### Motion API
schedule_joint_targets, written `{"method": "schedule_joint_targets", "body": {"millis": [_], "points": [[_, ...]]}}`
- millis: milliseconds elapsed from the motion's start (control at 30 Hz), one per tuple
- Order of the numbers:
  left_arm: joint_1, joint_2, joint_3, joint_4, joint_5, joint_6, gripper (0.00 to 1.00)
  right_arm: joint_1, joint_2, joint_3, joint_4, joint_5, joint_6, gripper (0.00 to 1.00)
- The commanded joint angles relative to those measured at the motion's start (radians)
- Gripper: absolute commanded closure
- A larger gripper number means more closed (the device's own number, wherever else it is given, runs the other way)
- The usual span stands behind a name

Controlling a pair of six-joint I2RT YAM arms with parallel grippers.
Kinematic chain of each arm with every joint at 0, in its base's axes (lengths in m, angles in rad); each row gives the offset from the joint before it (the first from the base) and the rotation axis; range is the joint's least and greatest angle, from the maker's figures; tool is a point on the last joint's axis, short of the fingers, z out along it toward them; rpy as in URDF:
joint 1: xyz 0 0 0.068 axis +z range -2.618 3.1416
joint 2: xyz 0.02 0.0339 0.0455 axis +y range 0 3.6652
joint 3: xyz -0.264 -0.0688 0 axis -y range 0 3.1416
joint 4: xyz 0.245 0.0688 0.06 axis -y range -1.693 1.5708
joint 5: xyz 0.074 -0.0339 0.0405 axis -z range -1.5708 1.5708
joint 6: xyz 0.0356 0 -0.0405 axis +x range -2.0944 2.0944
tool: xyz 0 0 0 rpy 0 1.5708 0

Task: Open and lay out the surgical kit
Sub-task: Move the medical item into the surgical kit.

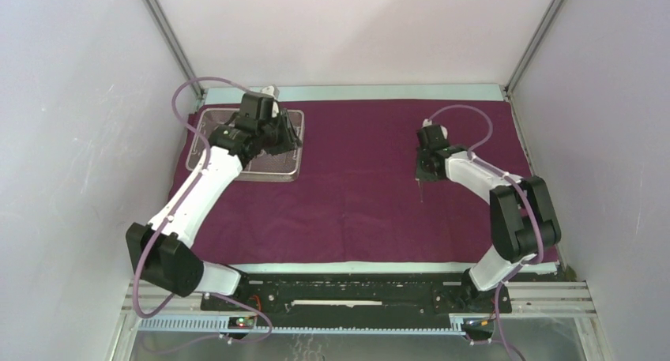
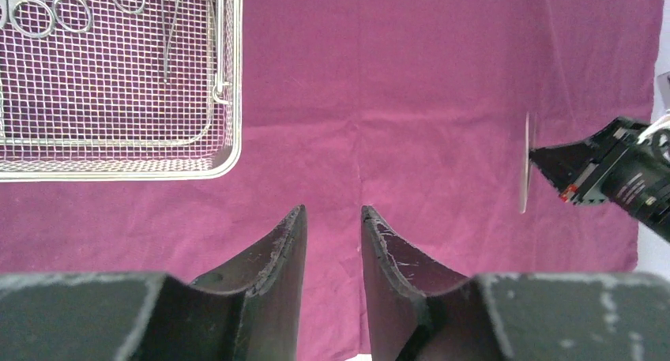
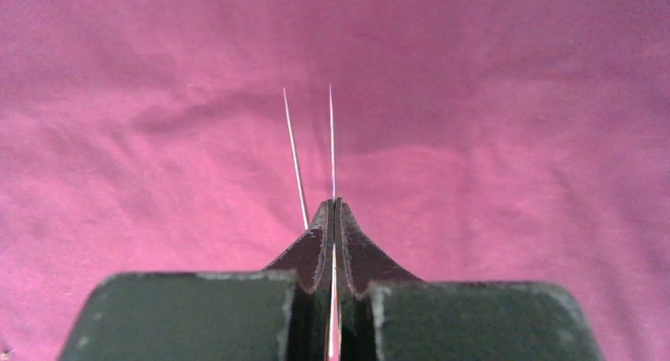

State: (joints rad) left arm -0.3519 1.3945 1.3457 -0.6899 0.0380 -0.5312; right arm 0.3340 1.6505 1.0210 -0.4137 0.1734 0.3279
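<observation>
Right wrist view: right gripper (image 3: 334, 207) pinched tight on the tweezers (image 3: 331, 140). A sliver of steel shows in the seam between the fingers. Two thin legs jut straight ahead of the fingertips, above the purple cloth (image 3: 513, 140), which lies spread beneath the tool with soft wrinkles.

One leg runs into the seam. The other seems to pass just outside the left finger, so the grip may be on a single leg. Cannot tell for sure.

Left wrist view: left gripper (image 2: 332, 215) has its fingers apart with nothing between them, over bare cloth. The mesh tray (image 2: 229, 159) sits ahead and to its left, with ring-handled tools (image 2: 35, 17) inside.

Risks, as I judge them:
- The hold is narrow and on a slick edge. The tweezers could swivel or slide out if the wrist tilts.
- Let go too high, they could bounce or land crooked.
- Lowered tips first, the points could dig into a wrinkle and drag the cloth.
</observation>
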Motion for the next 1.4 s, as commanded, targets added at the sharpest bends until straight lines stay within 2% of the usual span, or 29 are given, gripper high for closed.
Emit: {"method": "schedule_joint_targets", "body": {"millis": [0,233,467,767,1233,1367], "points": [[-0.013,-0.071,-0.052,0.057,0.036,0.003,0.64,-0.052,-0.064,-0.009,-0.040,-0.005,-0.071,1.00],[-0.018,-0.124,-0.089,0.070,0.065,0.010,0.63,-0.125,-0.047,-0.070,-0.010,0.049,-0.094,1.00],[-0.018,-0.135,-0.105,0.081,0.089,0.014,0.63,-0.131,-0.030,-0.111,0.061,0.047,-0.134,1.00],[-0.018,-0.128,-0.112,0.090,0.095,0.013,0.63,-0.147,-0.015,-0.111,0.070,0.034,-0.147,1.00],[-0.018,-0.118,-0.117,0.090,0.085,0.010,0.63,-0.148,-0.056,-0.104,0.032,0.053,-0.129,0.73],[-0.018,-0.112,-0.112,0.087,0.067,0.003,0.63,-0.140,-0.090,-0.068,-0.035,0.105,-0.096,0.57]]}}
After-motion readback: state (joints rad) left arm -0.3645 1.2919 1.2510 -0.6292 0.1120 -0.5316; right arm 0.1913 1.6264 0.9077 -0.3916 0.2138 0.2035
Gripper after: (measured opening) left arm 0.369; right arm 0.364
